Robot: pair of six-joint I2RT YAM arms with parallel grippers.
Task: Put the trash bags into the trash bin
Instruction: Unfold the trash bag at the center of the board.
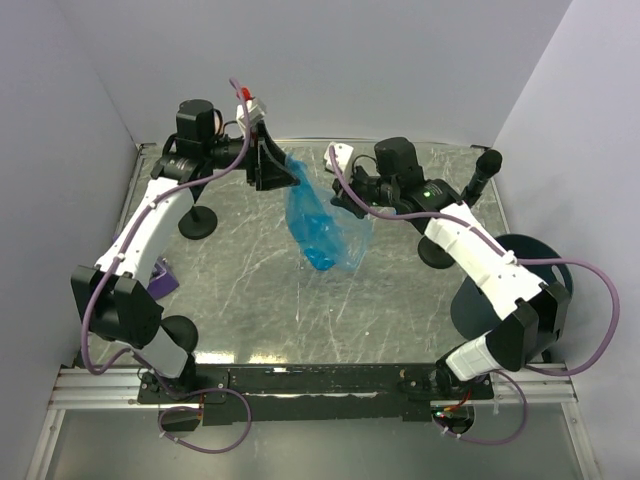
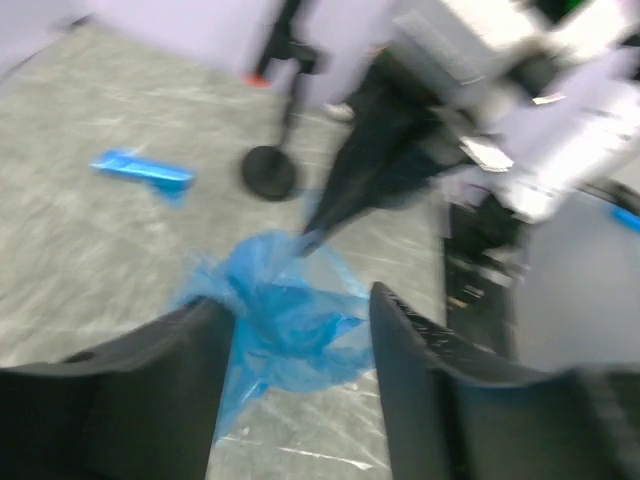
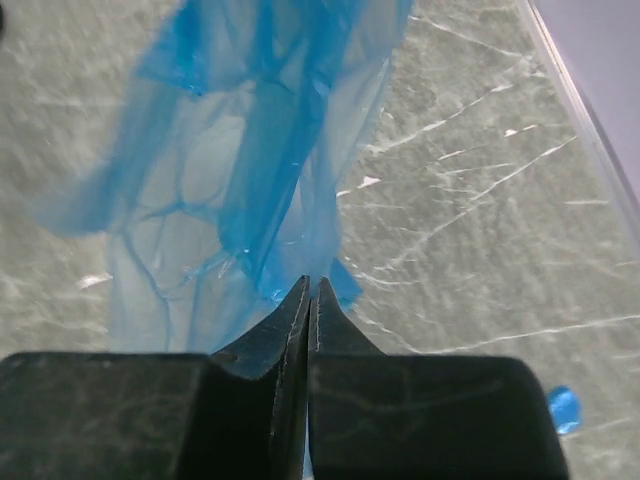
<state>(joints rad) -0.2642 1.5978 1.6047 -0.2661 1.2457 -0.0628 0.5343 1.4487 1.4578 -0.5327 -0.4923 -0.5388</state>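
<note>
Over the grey tabletop point(image 1: 250, 300) a blue trash bag point(image 1: 320, 230) hung mid-table, the right gripper point(image 3: 310, 285) with jaws clamped on it, the left gripper point(image 2: 300, 305) with jaws apart beside it: seemingly a handover, next calling for a swing right and near to the trash bin point(image 1: 470, 305).

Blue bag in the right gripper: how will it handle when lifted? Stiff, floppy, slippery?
Likely floppy: the bag is crumpled and folded beyond the right gripper, holding no shape. Probably very light, since the table shows through the film. It may slip: the shut jaws pinch only a narrow bunch.
</note>
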